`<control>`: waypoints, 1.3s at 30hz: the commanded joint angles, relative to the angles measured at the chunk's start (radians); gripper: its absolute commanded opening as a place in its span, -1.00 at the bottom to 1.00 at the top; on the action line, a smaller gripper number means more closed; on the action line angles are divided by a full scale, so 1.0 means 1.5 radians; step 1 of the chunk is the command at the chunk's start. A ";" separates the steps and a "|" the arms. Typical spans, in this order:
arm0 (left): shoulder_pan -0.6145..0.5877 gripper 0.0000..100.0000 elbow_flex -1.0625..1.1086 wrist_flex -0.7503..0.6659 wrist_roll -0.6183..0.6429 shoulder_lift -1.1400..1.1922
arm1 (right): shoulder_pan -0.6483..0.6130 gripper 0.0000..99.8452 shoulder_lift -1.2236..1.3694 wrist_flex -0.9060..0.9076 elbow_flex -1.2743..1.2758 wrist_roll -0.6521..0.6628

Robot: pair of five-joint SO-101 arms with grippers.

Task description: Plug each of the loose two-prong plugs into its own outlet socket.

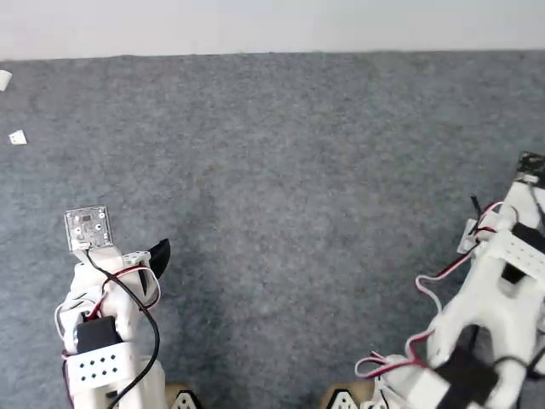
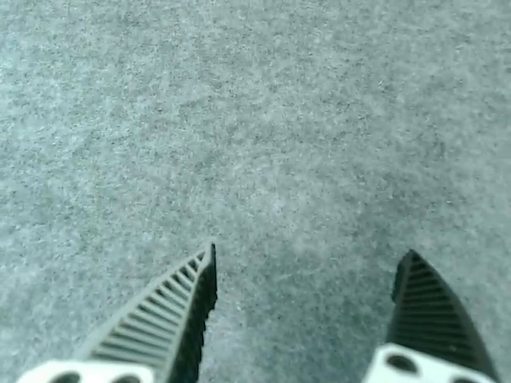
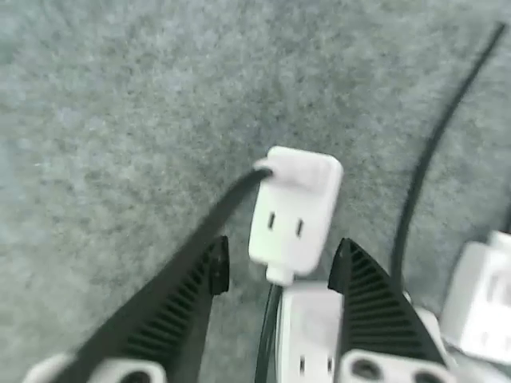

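Far left of the white outlet socket (image 3: 291,209), over bare grey mat (image 1: 289,170): left gripper (image 2: 311,251), fingers spread wide, nothing held. Directly over that socket: right gripper (image 3: 282,243), parted, clamping nothing, one ribbed black fingertip flanking each side of the end where a black cord (image 3: 239,191) comes out; contact impossible to judge. Two slots facing the gripper. Just beside the socket, under the gripper, a second white socket block (image 3: 307,343); farther off, a thin black cable (image 3: 435,144) and another white block (image 3: 479,295).
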 commanded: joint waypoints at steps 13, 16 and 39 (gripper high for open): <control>0.002 -0.34 -0.001 -0.084 0.001 -0.007 | -0.005 -0.61 -0.555 0.136 0.239 -0.010; 0.002 -0.34 -0.001 -0.084 0.001 -0.008 | -0.006 -0.61 -0.658 0.127 0.315 -0.010; 0.000 -0.33 0.024 0.039 0.001 -0.010 | -0.063 -0.61 -1.032 0.204 0.670 -0.010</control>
